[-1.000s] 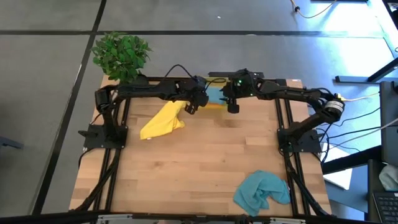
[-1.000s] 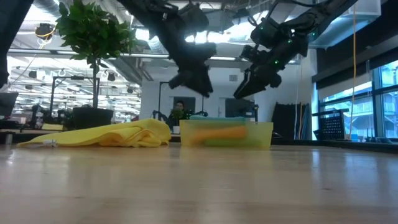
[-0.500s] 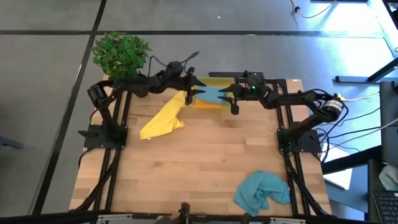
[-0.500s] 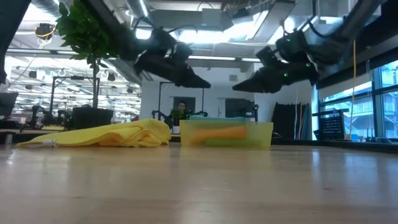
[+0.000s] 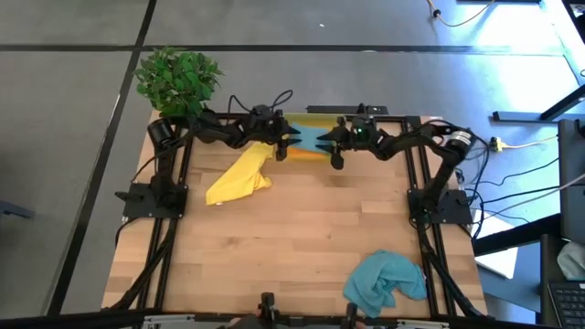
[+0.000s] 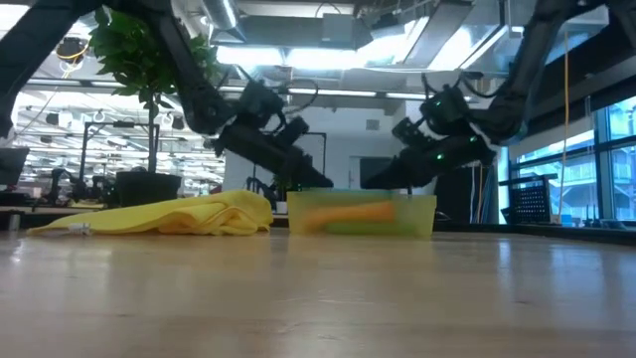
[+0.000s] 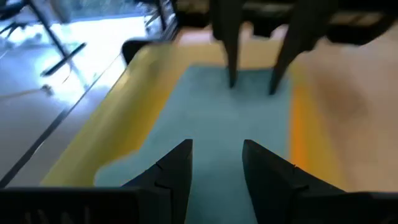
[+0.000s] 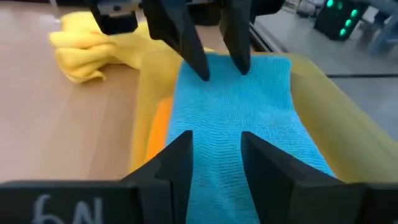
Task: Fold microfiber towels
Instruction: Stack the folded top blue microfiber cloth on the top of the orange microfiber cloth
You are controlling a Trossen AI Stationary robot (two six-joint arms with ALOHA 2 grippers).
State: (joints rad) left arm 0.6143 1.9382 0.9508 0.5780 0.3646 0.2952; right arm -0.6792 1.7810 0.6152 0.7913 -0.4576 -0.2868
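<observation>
Left end effector (image 5: 286,146) and right end effector (image 5: 331,148) poised face to face over the yellow bin (image 5: 315,120) at top centre, fingers spread, nothing pinched. Aimed at the folded teal towel (image 8: 239,118) lying topmost inside, likely for placing or tidying. Yellow towel (image 5: 239,177) crumpled left of centre, another teal towel (image 5: 384,280) heaped at lower right of the worktop (image 5: 292,238), both unfolded.

The only writing that shows is a pale handwritten mark on the dark body of the right claw (image 8: 214,158), in its own wrist view; it looks like "6N", but it is cut off and uncertain.

open-plan lab — ceiling ducts (image 6: 328,25) | desks with monitors (image 6: 45,184)
</observation>
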